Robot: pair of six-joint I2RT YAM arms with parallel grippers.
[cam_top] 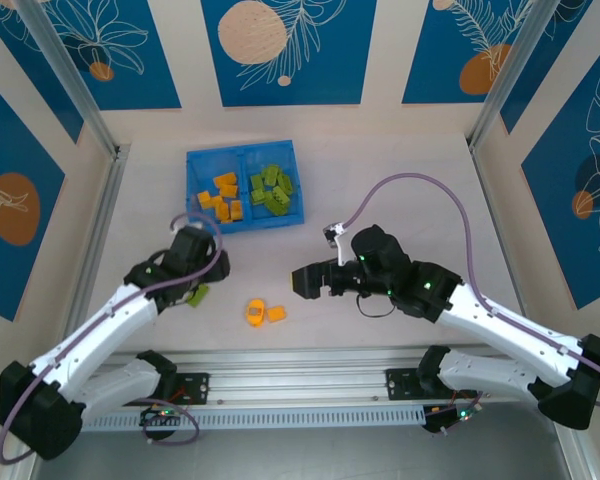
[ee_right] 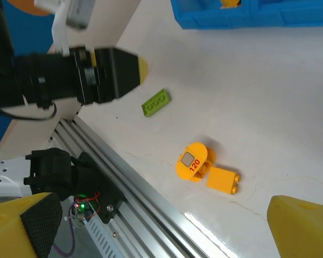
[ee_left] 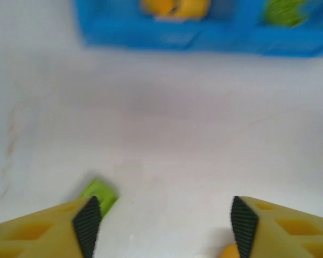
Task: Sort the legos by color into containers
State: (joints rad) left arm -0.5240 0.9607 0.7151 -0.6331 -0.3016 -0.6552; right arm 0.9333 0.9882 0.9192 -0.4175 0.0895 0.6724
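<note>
— Closest to the lens, along the bottom edge of the left wrist view?

— The left gripper. Its yellow fingers with black pads are spread wide, with an orange piece showing between them, by the right-hand pad.

— And the loose green brick?

— At lower left, partly behind the left-hand pad. It lies at that finger's tip rather than in the gap, and I cannot tell whether they touch.

— From above?

— The same brick lies left of centre, right at the left gripper. Further right, at lower centre, a round orange piece touches an orange brick. Both are on the table, well apart from the tray.

— The tray?

— Upper centre. Orange bricks are in its left compartment, green bricks in its right.

— The right side?

— The right gripper sits right of the orange pair, pointing left. In its wrist view the right gripper is also released, one finger in each bottom corner. The round piece, marked 120, and the orange brick lie just above the gap, near the middle of the frame.
</note>
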